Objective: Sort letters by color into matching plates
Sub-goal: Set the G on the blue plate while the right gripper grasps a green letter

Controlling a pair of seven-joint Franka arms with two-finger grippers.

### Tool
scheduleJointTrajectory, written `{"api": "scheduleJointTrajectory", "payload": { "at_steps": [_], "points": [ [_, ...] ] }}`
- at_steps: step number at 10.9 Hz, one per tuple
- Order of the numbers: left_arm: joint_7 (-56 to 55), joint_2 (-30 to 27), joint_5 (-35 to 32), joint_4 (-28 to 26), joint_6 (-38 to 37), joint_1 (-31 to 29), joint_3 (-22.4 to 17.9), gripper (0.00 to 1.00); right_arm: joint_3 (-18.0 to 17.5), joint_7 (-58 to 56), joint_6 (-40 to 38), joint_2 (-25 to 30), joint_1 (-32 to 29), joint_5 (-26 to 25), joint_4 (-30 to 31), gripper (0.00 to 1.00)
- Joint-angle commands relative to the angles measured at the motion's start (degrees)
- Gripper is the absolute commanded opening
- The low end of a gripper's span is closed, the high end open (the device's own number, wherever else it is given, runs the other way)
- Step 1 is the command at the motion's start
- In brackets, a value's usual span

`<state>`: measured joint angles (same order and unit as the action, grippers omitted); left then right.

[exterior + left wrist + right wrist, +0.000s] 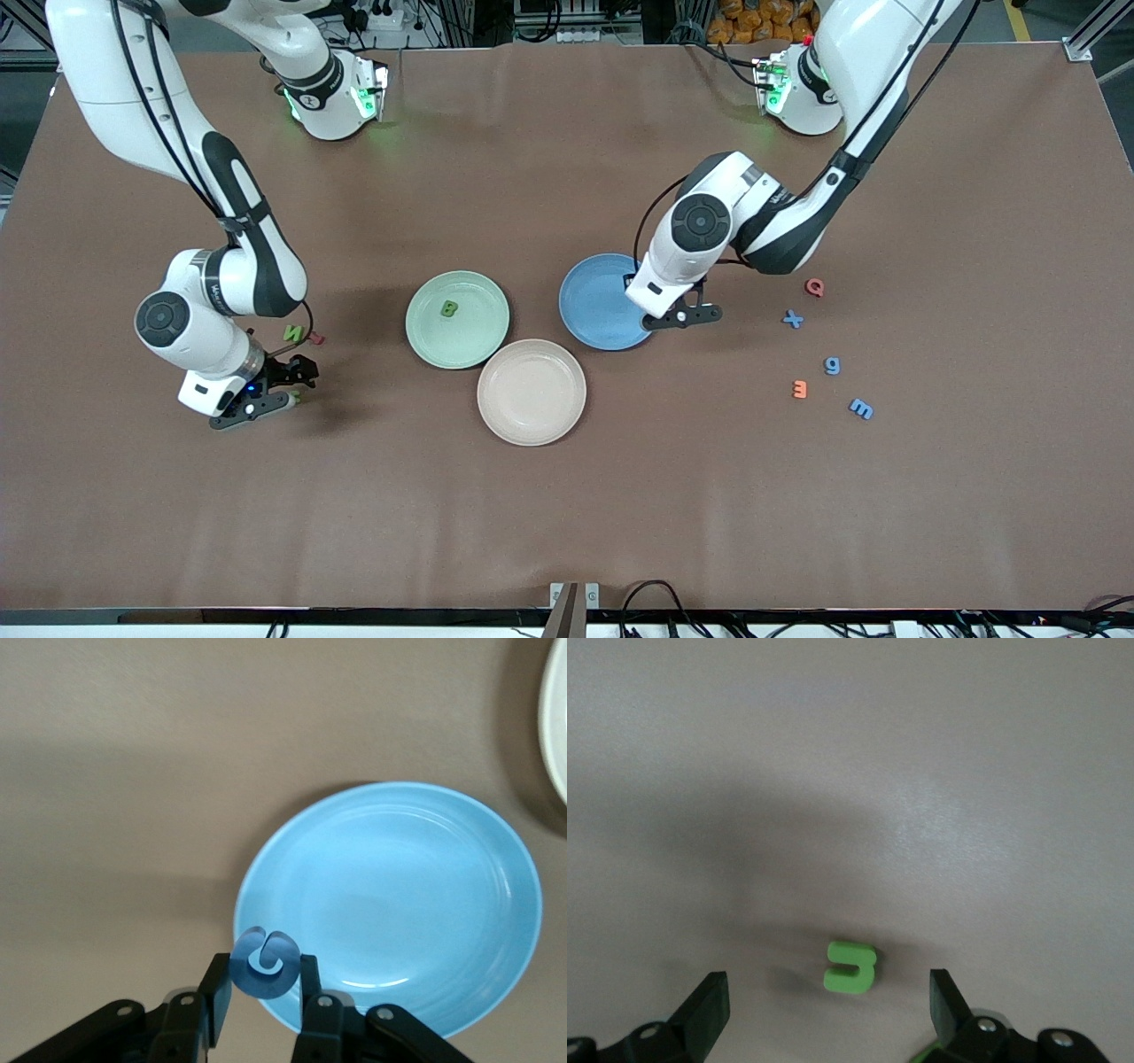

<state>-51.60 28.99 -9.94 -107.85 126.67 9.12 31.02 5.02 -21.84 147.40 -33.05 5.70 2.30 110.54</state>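
My left gripper (682, 316) is over the edge of the blue plate (595, 301) toward the left arm's end, shut on a small blue letter (264, 958). The left wrist view shows the gripper (264, 976) with that letter at the plate's rim (399, 895). My right gripper (285, 390) is low at the right arm's end of the table, open. A green letter (850, 966) lies on the table between its fingers (826, 992). The mint green plate (478, 341) holds a green B (449, 308). A green N (292, 334) lies by the right gripper. Blue x (793, 319), g (832, 365) and m (861, 408) lie toward the left arm's end.
A beige-pink plate (532, 392) sits nearer the front camera, between the two other plates. A red letter (316, 338) lies beside the green N. A red Q (814, 287) and an orange letter (799, 389) lie among the blue letters.
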Motion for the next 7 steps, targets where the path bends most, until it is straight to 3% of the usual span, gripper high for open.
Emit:
{"api": "scheduleJointTrajectory", "payload": {
  "at_steps": [1,4,7],
  "points": [
    [-7.3,2.5,-5.6,0.1,3.1,2.2,-0.3,0.00,-1.6,-0.6,0.4,-1.7,-1.6,-1.8,-1.6,1.00],
    [-9.6,4.0,-7.4,0.5,4.0,3.1,-0.3,0.00,-1.7,-0.6,0.5,-2.2,-2.4,-4.0,-1.6,1.00],
    [-12.2,5.7,-7.5,1.4,5.3,4.5,-0.6,0.00,-1.7,-0.6,2.6,-3.2,-3.1,-6.2,-1.5,0.93]
  ]
}}
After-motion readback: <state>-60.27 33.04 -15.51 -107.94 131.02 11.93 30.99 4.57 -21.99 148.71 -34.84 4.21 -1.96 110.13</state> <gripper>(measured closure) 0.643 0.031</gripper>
